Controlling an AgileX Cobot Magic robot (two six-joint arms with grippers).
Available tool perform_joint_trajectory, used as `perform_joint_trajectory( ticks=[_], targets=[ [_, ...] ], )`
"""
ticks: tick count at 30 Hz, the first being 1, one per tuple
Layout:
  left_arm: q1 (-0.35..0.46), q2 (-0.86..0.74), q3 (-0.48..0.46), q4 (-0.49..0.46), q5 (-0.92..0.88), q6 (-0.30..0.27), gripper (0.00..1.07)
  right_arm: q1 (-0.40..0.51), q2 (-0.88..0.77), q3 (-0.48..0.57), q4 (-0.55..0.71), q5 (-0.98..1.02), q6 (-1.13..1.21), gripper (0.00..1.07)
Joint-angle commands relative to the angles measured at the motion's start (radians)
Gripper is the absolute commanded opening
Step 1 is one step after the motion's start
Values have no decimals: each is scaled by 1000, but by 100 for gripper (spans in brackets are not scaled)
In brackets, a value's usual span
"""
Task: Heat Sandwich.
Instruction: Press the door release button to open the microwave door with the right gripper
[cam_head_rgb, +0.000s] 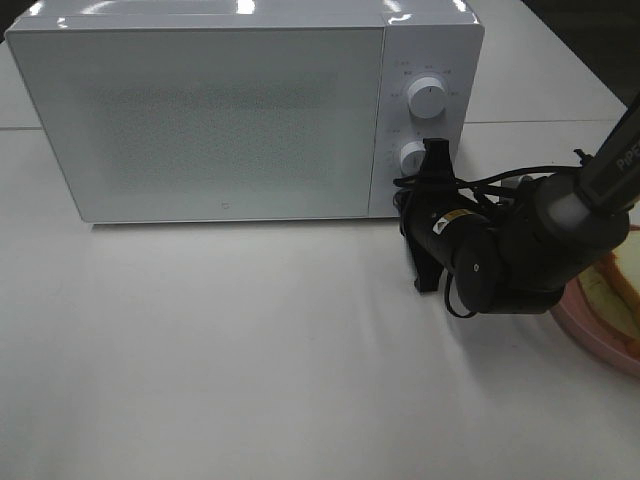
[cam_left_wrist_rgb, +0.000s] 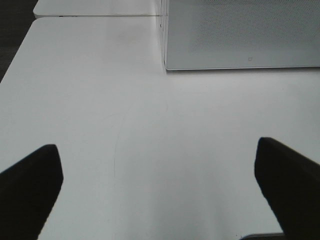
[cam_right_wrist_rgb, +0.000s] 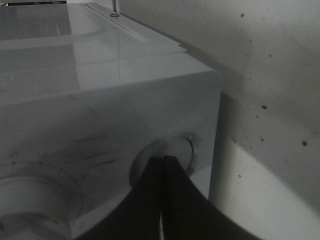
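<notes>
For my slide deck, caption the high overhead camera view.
Right hand, shut, at the closed microwave's lower dial; sandwich sits on its pink plate.

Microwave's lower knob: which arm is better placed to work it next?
Right, probably. The right claw, shut, sits at the lower knob; the left claw hangs open over the table, away from the knobs.

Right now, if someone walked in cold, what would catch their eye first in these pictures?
The big white microwave, door shut, fills the back of the table. The right gripper, shut, has its tips at the lower knob on the control panel. At the right edge of the high view, the sandwich on its pink plate is partly hidden behind that arm.
</notes>
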Motion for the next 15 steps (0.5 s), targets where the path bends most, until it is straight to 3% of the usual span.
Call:
perform_joint_trajectory(
  ticks=[1,15],
  targets=[
    [2,-29,3,-2,-3,-9,101,-8,-13,-13,6,-76,-17,1],
    [2,-29,3,-2,-3,-9,101,-8,-8,-61,54,-126,-39,1]
  ],
)
